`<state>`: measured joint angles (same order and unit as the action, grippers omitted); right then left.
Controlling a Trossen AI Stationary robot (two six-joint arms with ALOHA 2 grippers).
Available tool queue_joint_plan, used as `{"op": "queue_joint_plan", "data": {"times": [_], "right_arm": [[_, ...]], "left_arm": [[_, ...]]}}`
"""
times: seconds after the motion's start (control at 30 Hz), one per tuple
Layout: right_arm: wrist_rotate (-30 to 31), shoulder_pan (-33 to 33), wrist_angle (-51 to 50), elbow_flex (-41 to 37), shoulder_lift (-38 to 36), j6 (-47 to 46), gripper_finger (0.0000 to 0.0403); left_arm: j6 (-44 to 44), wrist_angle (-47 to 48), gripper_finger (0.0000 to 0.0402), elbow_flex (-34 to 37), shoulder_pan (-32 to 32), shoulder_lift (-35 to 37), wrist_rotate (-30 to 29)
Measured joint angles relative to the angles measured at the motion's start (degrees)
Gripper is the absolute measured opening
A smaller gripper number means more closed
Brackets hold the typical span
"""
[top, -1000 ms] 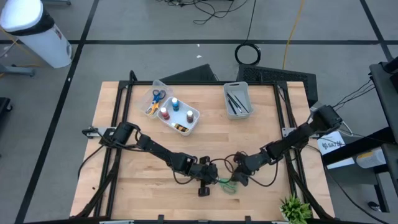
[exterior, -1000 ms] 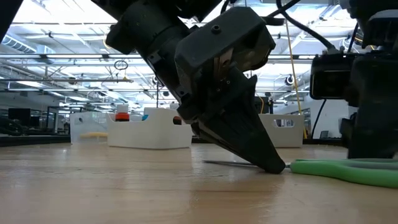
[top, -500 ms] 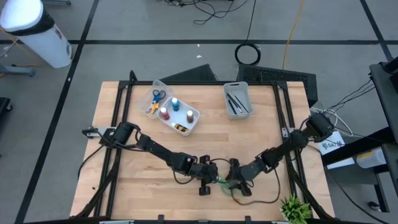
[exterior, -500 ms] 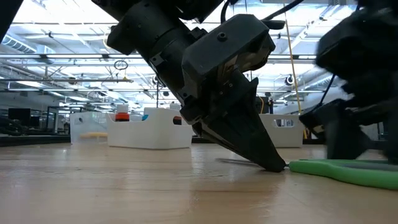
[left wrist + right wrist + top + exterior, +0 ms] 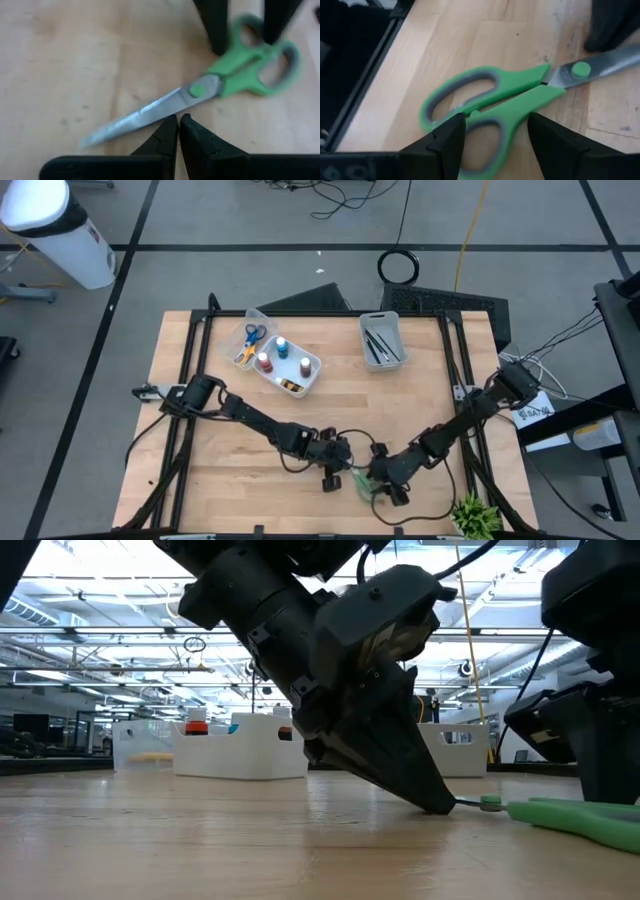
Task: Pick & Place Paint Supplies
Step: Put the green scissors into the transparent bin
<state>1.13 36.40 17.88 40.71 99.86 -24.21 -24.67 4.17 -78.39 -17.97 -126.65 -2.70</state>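
No legible text, brand, number or sign found in any view. A white tag [image 5: 533, 411] beside the table at 3 o'clock carries dark print, too small to read. A white bin [image 5: 455, 749] in the low view has a small dark handle opening, not a mark.

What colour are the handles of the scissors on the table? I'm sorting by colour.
Green with grey lining on the scissors; clearest in the right wrist view.

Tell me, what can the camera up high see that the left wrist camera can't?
Only the high view shows the white bin with paint bottles, the small bin of brushes, and both arms. The left wrist view best shows the shut left gripper beside the blades. Both show the green scissors and the open right gripper at their handles.
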Motion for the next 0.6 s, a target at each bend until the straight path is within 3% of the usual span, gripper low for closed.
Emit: {"op": "queue_joint_plan", "data": {"times": [0.13, 0.33, 0.6], "right_arm": [[1.3, -1.2, 1.0, 0.0, 0.1, -2.0, 0.0222], [9.1, -3.7, 1.9, 0.0, 0.2, 8.5, 0.0232], [11.6, -10.4, 10.5, -0.1, 1.2, 14.5, 0.0210]], "left_arm": [[-2.4, 0.2, 0.0035, 0.0, 0.1, 0.0, -5.3], [-4.5, 0.3, 0.0035, 0.0, 1.5, 0.0, -8.8], [5.6, 2.5, 0.0035, 0.5, 2.3, 4.6, -10.0]]}}
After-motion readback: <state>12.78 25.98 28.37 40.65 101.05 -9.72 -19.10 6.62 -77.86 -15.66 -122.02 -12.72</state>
